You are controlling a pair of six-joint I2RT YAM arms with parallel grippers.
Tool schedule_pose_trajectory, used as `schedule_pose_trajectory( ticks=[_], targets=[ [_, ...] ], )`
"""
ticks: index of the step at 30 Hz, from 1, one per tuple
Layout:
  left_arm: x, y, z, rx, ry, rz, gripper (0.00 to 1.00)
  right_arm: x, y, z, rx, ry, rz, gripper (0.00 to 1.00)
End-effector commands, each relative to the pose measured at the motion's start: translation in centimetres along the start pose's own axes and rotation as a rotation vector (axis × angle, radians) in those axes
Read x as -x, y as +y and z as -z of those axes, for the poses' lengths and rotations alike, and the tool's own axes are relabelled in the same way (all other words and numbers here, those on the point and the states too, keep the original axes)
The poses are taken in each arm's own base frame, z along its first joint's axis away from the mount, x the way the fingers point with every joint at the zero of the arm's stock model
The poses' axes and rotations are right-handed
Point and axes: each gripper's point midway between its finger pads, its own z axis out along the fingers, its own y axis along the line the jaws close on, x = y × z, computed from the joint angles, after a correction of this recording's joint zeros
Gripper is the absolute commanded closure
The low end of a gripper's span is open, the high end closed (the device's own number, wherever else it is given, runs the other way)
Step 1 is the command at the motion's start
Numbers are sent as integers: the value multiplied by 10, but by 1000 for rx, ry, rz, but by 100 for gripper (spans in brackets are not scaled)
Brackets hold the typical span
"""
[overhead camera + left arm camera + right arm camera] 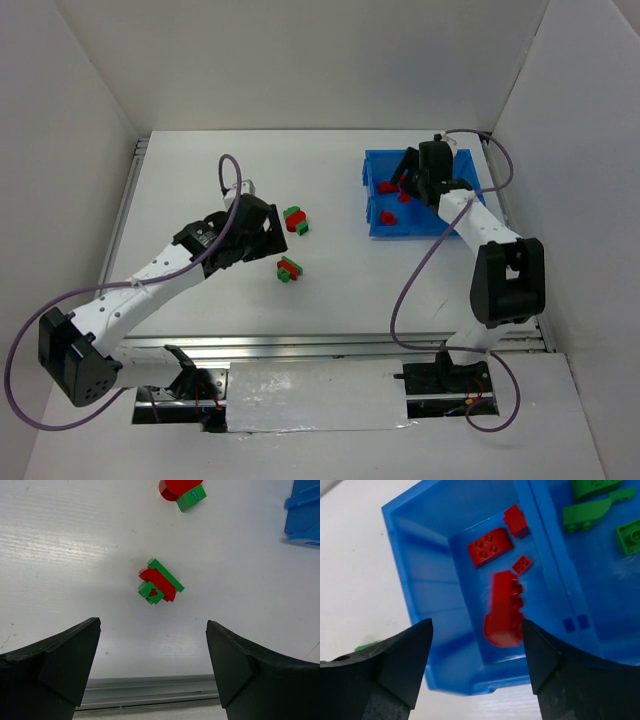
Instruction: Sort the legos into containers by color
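Note:
The blue bin stands at the back right. In the right wrist view its left compartment holds red legos: a square one, two small ones, and a long red piece that is blurred. The right compartment holds green legos. My right gripper is open and empty above the red compartment; it also shows from the top. My left gripper is open and empty over the table. A red-and-green lego cluster lies ahead of it.
A second red-and-green cluster lies farther on, toward the bin corner. From the top the two clusters lie mid-table, right of the left gripper. A metal rail runs along the table's near edge.

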Motion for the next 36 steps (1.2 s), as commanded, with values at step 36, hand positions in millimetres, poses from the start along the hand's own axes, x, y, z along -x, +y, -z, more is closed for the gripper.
schedule_pose_trajectory(
  ticks=[36],
  targets=[
    [4, 122, 45, 296, -200, 260, 0, -329, 182, 64, 532, 372, 993, 26]
  ],
)
